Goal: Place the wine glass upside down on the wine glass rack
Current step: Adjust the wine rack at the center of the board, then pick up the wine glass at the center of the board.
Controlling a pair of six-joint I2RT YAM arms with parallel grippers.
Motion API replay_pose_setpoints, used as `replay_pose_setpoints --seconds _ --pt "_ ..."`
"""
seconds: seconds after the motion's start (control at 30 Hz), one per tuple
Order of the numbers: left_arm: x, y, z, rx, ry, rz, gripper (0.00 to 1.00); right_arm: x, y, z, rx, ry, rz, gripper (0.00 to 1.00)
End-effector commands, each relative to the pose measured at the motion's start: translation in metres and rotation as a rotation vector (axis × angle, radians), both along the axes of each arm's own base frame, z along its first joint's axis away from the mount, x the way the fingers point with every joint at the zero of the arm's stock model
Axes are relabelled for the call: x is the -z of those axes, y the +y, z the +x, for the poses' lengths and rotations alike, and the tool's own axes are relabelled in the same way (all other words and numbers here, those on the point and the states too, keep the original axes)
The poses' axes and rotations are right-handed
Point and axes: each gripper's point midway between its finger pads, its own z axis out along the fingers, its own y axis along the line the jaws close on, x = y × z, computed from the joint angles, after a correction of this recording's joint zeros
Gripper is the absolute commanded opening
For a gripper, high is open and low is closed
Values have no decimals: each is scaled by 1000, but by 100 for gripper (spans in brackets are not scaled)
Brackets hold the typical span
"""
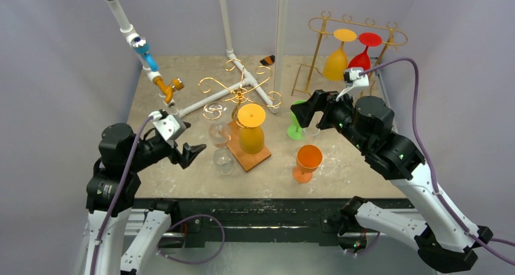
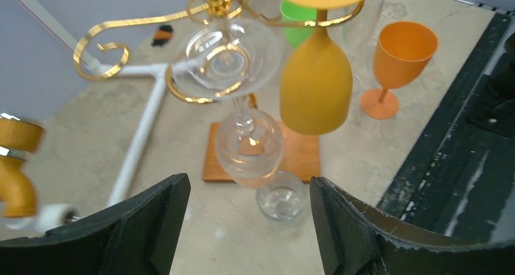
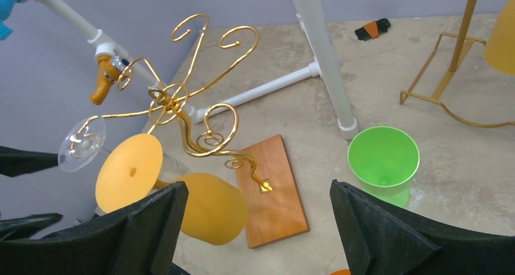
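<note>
the clear wine glass [image 2: 249, 141] hangs upside down from a curled arm of the gold rack [image 1: 240, 87], foot up, bowl down over the wooden base [image 3: 273, 190]. a yellow glass [image 1: 251, 132] hangs just beside it. the left gripper [image 1: 188, 153] sits near the clear glass with its fingers spread wide, holding nothing. a second clear glass [image 2: 280, 201] stands on the table below. the right gripper [image 1: 300, 114] is also spread and empty, above a green glass [image 3: 382, 159]; an orange glass [image 1: 308, 159] stands nearer the front edge.
</note>
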Motion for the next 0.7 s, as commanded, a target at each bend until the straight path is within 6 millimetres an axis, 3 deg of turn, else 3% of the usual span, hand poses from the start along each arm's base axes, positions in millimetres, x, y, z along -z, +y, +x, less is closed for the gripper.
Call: replay_pose_setpoints --seconds 0.0,0.27,0.47,0.67 --pt "36 -11 6 -67 284 -196 76 10 -3 4 33 28 -15 99" --pt "45 -8 23 -161 358 -257 69 9 -8 4 59 21 -5 98" --pt "34 16 41 -156 106 20 71 11 -5 0 25 16 -13 99" --pt "56 11 33 -92 152 55 69 18 -14 -11 17 32 -38 99"
